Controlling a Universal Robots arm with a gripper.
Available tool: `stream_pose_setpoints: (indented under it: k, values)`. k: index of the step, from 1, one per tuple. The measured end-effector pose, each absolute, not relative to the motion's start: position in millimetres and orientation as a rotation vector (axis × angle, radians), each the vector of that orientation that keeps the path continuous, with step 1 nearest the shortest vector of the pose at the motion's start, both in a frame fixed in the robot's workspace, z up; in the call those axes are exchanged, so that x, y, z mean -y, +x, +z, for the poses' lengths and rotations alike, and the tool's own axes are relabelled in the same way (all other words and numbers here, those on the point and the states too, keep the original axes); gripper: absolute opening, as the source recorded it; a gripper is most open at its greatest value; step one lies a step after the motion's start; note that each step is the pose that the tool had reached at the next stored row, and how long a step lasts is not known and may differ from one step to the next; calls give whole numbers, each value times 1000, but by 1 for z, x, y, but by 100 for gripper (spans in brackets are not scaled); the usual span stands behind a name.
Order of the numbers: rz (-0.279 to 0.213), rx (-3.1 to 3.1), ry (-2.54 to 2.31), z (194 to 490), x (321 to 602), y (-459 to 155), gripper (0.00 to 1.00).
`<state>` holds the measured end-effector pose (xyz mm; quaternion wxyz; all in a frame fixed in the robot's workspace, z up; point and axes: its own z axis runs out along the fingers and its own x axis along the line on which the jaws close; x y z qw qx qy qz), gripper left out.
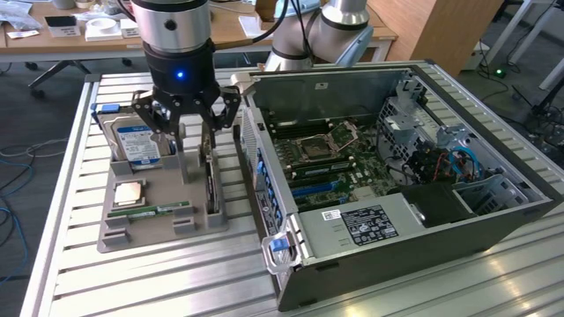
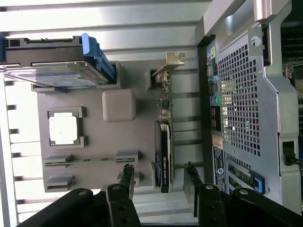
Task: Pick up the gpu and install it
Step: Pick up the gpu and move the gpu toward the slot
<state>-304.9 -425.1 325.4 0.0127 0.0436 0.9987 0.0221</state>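
While the gripper (image 1: 197, 127) hovers wide open over the gpu (image 2: 163, 135) at exterior-view three o'clock on the tray (image 1: 115, 232), it looks light, stiff, fragile, so pinch across its cooler (image 2: 164, 158)

My exterior camera sits high and well back, looking down at a slant across the slatted table (image 1: 132, 284), with the parts tray (image 1: 154, 198) at the exterior view's left and the open computer case (image 1: 397, 257) at its right. My wrist camera looks straight down past my gripper (image 2: 158, 166), close above that tray (image 2: 99, 142). The 2 views share the tray, the hard drive (image 1: 137, 142) (image 2: 52, 75) and the case's perforated rear wall (image 2: 236, 94).
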Motion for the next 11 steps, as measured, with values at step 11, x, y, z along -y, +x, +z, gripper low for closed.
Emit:
stream_pose_setpoints:
  k: [11]
  values:
    - [69, -3113, 136, 321, 425, -305, 55]
